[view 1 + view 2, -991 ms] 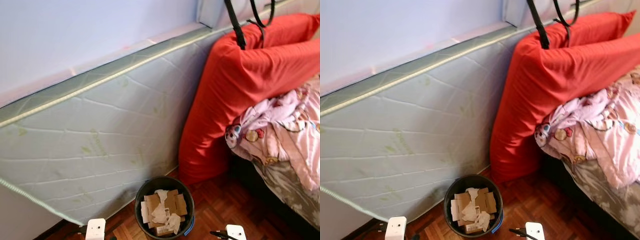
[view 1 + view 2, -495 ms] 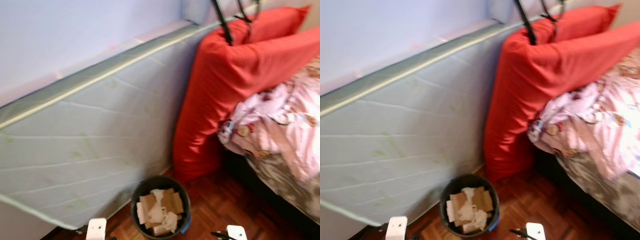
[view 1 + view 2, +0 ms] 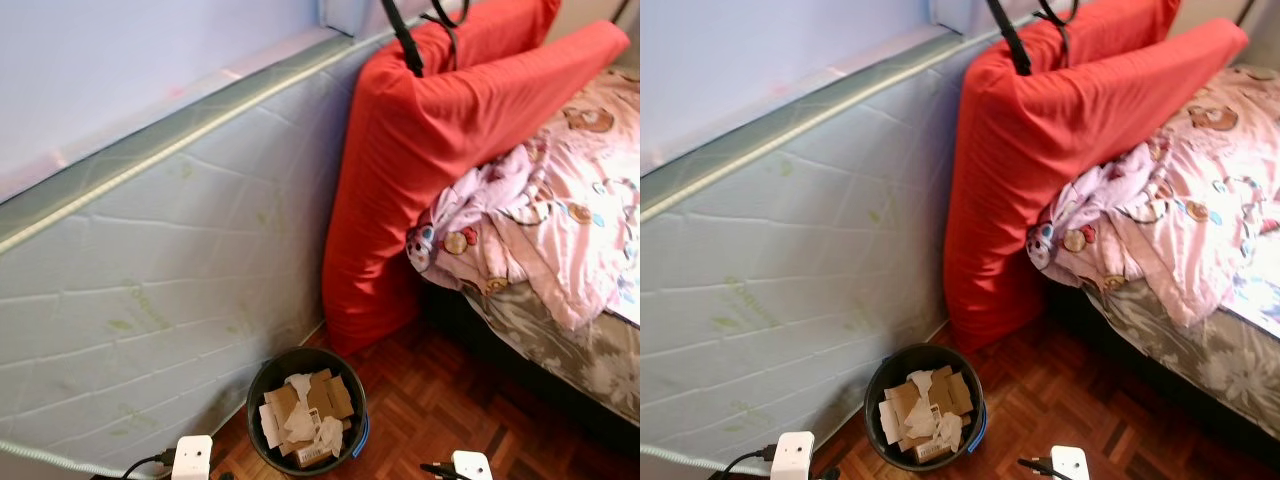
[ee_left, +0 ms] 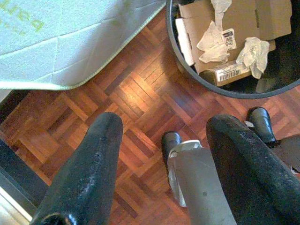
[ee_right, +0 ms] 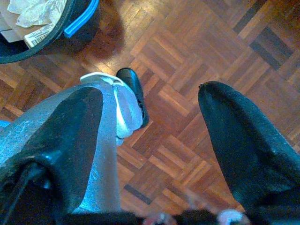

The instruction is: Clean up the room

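A black trash bin [image 3: 306,410] with a blue rim strip stands on the parquet floor just ahead of me. It holds cardboard pieces [image 3: 318,395] and crumpled white paper [image 3: 298,420]. My left gripper [image 4: 166,124] hangs open over the bare floor beside the bin [image 4: 225,89], holding nothing. My right gripper [image 5: 152,93] is open too, above the parquet, with the bin's edge [image 5: 47,42] off to one side. A rumpled pink blanket [image 3: 540,215] lies on the bed.
A pale mattress [image 3: 170,260] leans on the wall to the left, right behind the bin. A folded red mattress stands between the wall and the bed, with a black strap [image 3: 400,40] over it. The bed [image 3: 580,350] runs along the right. My black feet [image 4: 171,143] are below the grippers.
The whole picture has slid left and up, so the camera has turned right; more of the bed shows. The bin, red mattress and blanket have not moved.
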Controlling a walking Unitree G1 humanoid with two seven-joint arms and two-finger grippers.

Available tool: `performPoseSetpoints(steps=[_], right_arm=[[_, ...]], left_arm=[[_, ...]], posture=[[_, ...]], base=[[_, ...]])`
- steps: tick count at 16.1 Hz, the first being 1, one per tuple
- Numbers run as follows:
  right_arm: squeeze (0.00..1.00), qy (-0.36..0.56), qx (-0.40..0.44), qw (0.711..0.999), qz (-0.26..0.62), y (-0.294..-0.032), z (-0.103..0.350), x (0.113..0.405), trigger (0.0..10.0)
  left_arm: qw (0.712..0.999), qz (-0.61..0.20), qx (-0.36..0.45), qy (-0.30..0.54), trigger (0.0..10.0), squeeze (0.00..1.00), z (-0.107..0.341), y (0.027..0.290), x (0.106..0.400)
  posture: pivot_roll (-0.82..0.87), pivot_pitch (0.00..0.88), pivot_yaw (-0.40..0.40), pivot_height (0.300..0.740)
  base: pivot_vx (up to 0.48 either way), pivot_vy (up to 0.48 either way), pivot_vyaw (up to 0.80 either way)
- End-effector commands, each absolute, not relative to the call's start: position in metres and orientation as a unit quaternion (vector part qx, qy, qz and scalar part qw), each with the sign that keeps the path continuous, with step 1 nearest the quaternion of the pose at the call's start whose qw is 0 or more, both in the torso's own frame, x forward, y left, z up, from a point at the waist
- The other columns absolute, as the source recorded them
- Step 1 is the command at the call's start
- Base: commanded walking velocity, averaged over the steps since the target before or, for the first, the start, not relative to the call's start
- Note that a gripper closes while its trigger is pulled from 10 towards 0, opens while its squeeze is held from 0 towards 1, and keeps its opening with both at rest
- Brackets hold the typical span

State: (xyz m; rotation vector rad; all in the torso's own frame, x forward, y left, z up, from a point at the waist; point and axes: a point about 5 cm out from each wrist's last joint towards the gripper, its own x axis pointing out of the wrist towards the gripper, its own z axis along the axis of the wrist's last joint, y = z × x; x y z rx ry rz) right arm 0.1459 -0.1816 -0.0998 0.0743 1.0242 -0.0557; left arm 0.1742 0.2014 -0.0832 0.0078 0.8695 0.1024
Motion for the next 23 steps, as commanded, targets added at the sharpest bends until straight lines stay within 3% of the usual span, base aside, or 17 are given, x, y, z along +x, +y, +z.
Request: performPoseSetpoints(steps=[1,8,11,16,23], right_arm=[[0.0,0.493,0.041,0.868,-0.032,-0.182,-0.1013,0.1416,10.0],[0.0,0.492,0.039,0.869,-0.026,-0.1818,-0.1004,0.1442,10.0],[0.0,0.491,0.039,0.87,-0.025,-0.1817,-0.1002,0.1448,10.0],[0.0,0.491,0.036,0.87,-0.022,-0.182,-0.1,0.1451,10.0],[0.0,0.486,0.038,0.873,-0.02,-0.1825,-0.0995,0.1458,10.0]], left_arm=[[0.898,0.048,0.008,0.438,10.0,0.0,-0.087,0.2029,0.1664],[0.903,0.038,0.017,0.428,10.0,0.0,-0.0842,0.201,0.1725],[0.902,0.048,0.022,0.43,10.0,0.0,-0.0832,0.2039,0.1746],[0.901,0.055,0.013,0.43,10.0,0.0,-0.0836,0.2058,0.1733],[0.902,0.053,0.017,0.428,10.0,0.0,-0.0834,0.2075,0.1722]], posture=[[-0.04,0.177,0.046,0.74],[-0.03,0.186,0.041,0.74],[-0.03,0.191,0.042,0.74],[-0.02,0.199,0.039,0.74],[-0.02,0.193,0.033,0.74]], base=[[0.0,0.0,-0.7],[0.0,0.0,-0.7],[0.0,-0.48,-0.7],[0.0,0.0,-0.7],[0.0,0.0,0.0]])
